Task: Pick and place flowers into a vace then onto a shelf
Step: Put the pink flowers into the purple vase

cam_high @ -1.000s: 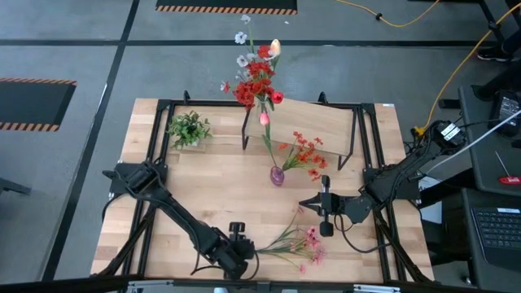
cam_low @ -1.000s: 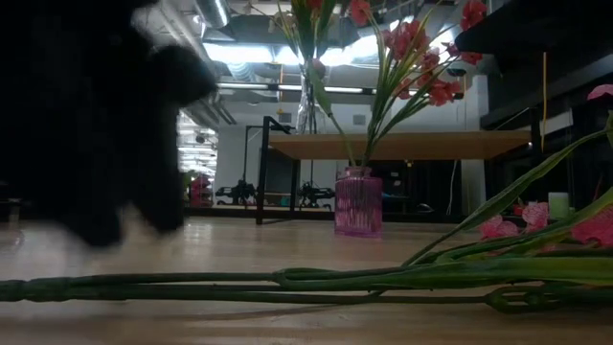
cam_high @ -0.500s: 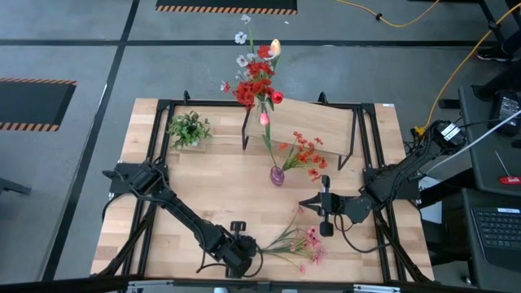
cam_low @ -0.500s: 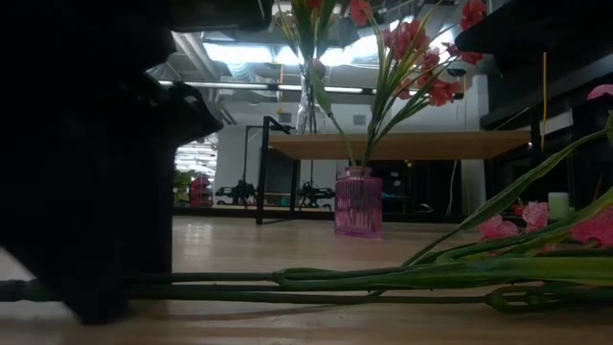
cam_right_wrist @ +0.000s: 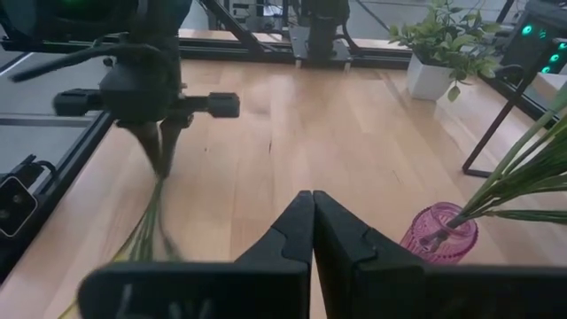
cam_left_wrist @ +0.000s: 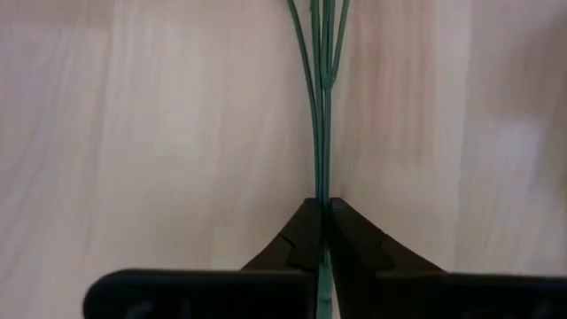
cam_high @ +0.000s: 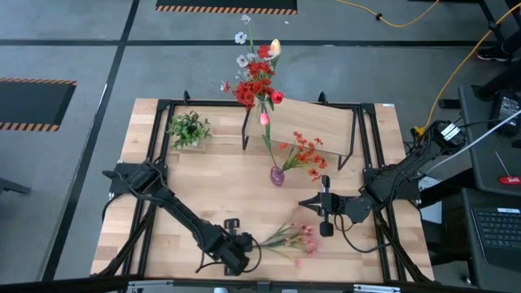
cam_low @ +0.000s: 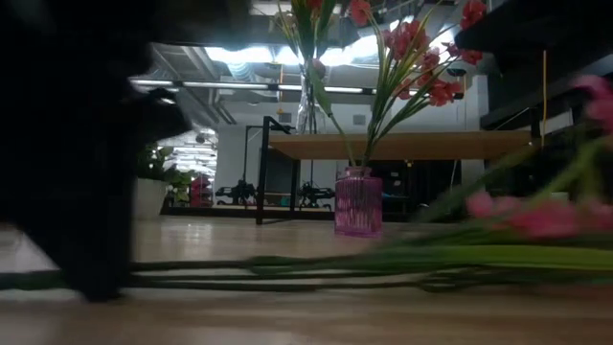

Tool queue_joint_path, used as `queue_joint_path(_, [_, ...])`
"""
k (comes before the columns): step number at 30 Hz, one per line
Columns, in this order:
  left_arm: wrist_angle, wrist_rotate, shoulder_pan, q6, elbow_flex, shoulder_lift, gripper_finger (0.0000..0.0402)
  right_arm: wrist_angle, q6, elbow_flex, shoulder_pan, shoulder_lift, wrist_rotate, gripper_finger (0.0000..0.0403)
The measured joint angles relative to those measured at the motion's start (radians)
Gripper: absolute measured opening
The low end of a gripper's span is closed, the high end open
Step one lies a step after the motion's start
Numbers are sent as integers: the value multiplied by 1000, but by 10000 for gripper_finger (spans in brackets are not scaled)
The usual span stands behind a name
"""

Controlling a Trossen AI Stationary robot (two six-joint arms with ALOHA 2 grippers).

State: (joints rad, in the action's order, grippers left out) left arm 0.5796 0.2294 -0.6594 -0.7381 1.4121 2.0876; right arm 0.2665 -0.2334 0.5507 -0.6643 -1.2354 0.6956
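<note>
- Your left gripper (cam_left_wrist: 322, 232) sits low at the table's near edge, pinched tight on the bare stalks of the loose flowers (cam_high: 291, 238). Gripping there, away from the blooms, leaves the pink heads free and gives you a clean end to feed into a vase.
- The stems lie flat on the table (cam_high: 220, 183), heads pointing toward the right arm. They look blurred, so they may be shifting in the grip; expect the long bunch to droop and swing when raised.
- Your right gripper (cam_right_wrist: 312, 232) waits just beyond the blooms, near the table's right side, fingers pressed together on nothing. It stands close to the path to the vase, so watch the heads don't brush it.
- Mid-table, the pink vase (cam_high: 278, 175) already holds orange flowers; their spread narrows the opening.
- Behind it is the shelf (cam_high: 317, 122), with a filled clear vase (cam_low: 306, 105) at its left corner.
- A potted green tuft (cam_high: 189, 129) stands far left, well apart.
</note>
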Motion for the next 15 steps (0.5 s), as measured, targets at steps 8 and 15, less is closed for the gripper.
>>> queue_joint_path(8, [206,29,-42,-25,-5,-78,4,7,-1,0,0,0,0,11])
queue_joint_path(15, [232,67,-86,-28,-15,-119,4,14,-17,0,-1,0,0,11])
